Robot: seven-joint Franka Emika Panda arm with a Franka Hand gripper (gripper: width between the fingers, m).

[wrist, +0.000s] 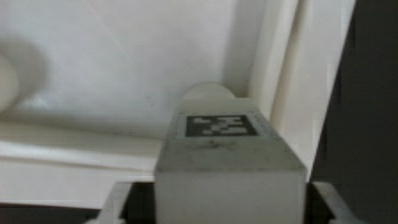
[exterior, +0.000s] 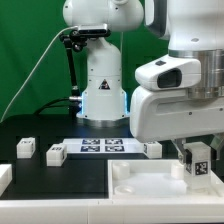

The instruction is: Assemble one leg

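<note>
My gripper (exterior: pixel 197 158) is shut on a leg (exterior: pixel 199 160), a small white block with a marker tag. It holds the leg upright just above the right part of the large white square piece (exterior: pixel 150 185). In the wrist view the leg (wrist: pixel 221 150) fills the space between my fingers (wrist: pixel 338 203), its tag facing the camera, over the piece's raised edge (wrist: pixel 285 60). Three more legs lie on the black table: one (exterior: pixel 27 148) at the exterior view's left, one (exterior: pixel 55 153) beside it, one (exterior: pixel 151 149) near my gripper.
The marker board (exterior: pixel 100 146) lies flat behind the white piece. The arm's white base (exterior: pixel 103 75) stands at the back with a black cable post. A white block's corner (exterior: pixel 4 178) shows at the exterior view's left edge.
</note>
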